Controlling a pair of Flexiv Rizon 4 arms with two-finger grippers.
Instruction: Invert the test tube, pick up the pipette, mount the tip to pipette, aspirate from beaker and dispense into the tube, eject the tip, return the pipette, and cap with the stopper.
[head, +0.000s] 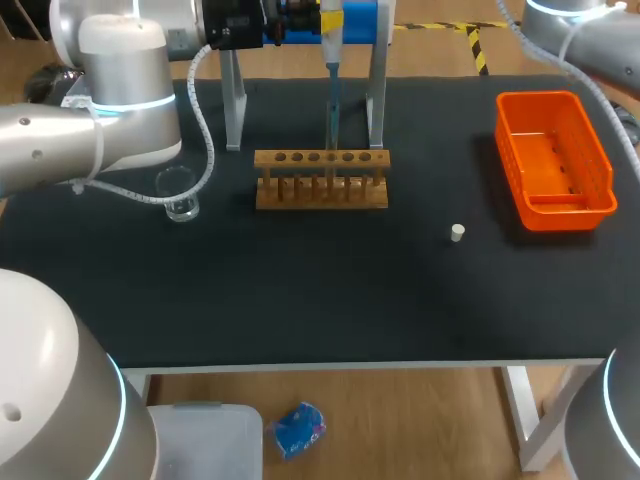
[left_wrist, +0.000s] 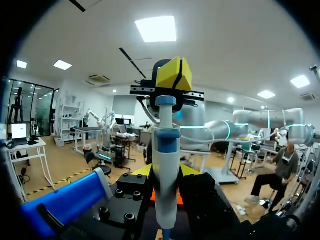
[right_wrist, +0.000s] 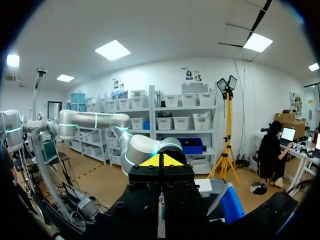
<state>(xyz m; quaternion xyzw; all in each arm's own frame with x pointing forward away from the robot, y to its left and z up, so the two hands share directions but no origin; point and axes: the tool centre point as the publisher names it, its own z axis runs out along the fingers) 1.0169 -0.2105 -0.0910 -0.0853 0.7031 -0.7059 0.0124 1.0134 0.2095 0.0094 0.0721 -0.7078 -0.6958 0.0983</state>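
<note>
My left gripper (left_wrist: 166, 172) is shut on the white and blue pipette (left_wrist: 166, 165), which stands upright between its fingers. In the head view the pipette (head: 331, 40) hangs at the table's back, and its thin tip (head: 331, 120) points down at the middle holes of the wooden tube rack (head: 320, 180). The right gripper (left_wrist: 173, 74) is shut with nothing between its fingers, right over the pipette's top button; its joined tips (right_wrist: 161, 160) face the left arm. A glass beaker (head: 178, 195) stands left of the rack. The small white stopper (head: 457, 233) lies to the right.
An orange bin (head: 555, 160) sits at the table's right edge. The grey uprights of the pipette stand (head: 235, 100) rise just behind the rack, one on each side of the pipette. My left arm (head: 110, 110) spans the back left corner.
</note>
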